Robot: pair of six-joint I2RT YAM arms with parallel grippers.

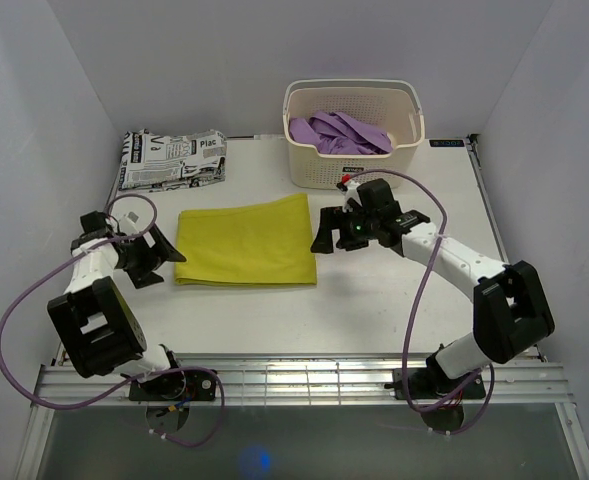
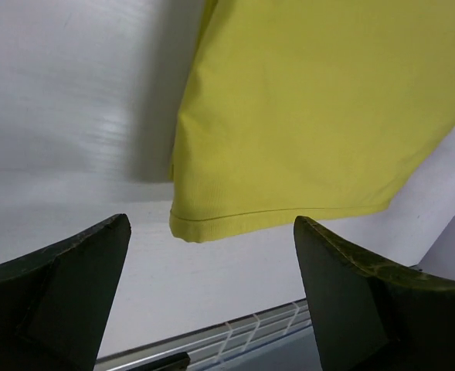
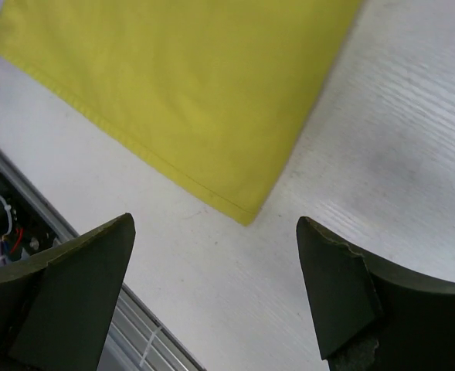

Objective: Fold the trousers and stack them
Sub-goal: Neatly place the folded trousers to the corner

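The trousers [image 1: 244,241] lie as a flat yellow rectangle in the middle of the tabletop [image 1: 384,300], long axis running left to right, so each short end faces one arm. The left gripper [image 1: 164,262] sits just off the left end and the right gripper [image 1: 326,238] just off the right end. Both sets of jaws are spread wide and hold nothing (each wrist view shows a hemmed corner of the cloth lying ahead of the gap, not inside it). Neither arm looks clearly nearer. Any further fold would probably carry one short end along that axis towards the other. At the back, the white basket [image 1: 354,172] holds a purple garment [image 1: 342,133]. A folded newspaper-print garment [image 1: 172,158] lies at the back left, nearer the left arm and a likely stacking spot.
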